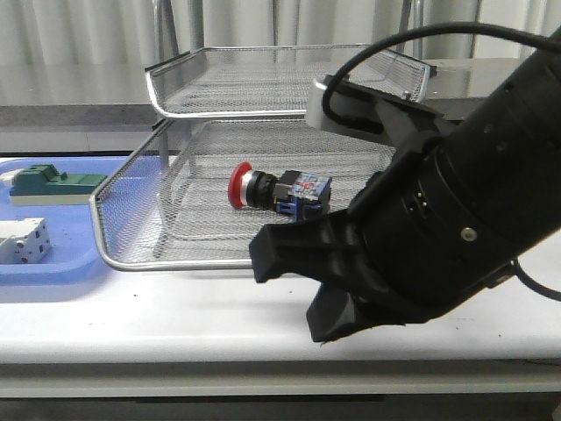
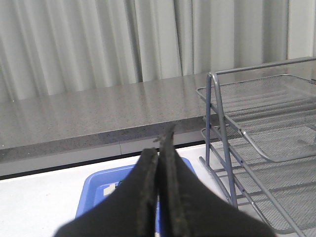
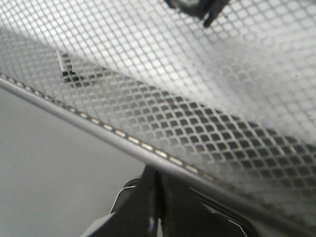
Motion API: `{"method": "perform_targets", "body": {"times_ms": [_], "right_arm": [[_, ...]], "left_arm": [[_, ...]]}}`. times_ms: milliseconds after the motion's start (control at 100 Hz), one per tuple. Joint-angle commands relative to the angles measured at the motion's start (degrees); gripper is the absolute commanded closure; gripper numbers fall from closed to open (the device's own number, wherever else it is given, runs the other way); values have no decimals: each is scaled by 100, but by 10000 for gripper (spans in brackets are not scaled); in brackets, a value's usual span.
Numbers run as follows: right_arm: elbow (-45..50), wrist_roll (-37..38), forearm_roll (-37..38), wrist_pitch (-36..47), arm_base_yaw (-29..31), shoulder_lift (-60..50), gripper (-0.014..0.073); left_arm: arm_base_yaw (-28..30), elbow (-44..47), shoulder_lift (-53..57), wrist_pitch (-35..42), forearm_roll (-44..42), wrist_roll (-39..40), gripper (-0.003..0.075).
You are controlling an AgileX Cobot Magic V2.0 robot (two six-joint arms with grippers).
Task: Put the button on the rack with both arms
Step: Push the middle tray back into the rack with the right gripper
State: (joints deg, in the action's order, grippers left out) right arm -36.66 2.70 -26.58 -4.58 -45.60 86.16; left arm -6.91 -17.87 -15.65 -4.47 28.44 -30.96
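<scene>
Right gripper (image 1: 294, 263): fingers pressed together, nothing between them, sitting low at the front edge of the rack (image 1: 131, 254), just outside the pulled-out lower tray's rim. Its wrist view shows the closed tips right under that rim wire, mesh above and to the right, bare grey surface at lower left

Left gripper (image 2: 159, 163): fingers together too, empty, held level and high up, short of the blue tray (image 2: 89, 197) and the rack; not seen in the front view

Button (image 1: 279, 190): lying on its side on the mesh of the rack's lower tray, red cap pointing away from the right arm (image 1: 473, 202), blue-black body toward it, clear of both grippers

Blue tray sits on the white worktop (image 1: 175, 324) beside the rack, holding a green block (image 1: 48, 184) and a white-grey block (image 1: 22, 241)
</scene>
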Motion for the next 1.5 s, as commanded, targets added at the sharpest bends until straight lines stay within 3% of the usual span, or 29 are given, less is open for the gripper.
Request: {"method": "perform_targets", "body": {"times_ms": [0,380,540,1000,1490], "right_arm": [[-173,0,-35,556,-4,-159,651],[-173,-10,-35,1387,46,-139,651],[-219,-27,-35,1439,349,-83,651],[-1109,-190,140,1237,1157,530,651],[-1152,-190,140,498,1150,296,651]], "left_arm": [[24,-168,-33,447,74,58,741],[24,-168,-33,447,74,58,741],[24,-168,-33,447,74,58,741],[24,-168,-33,447,74,58,741],[24,-168,-33,447,74,58,741]]}}
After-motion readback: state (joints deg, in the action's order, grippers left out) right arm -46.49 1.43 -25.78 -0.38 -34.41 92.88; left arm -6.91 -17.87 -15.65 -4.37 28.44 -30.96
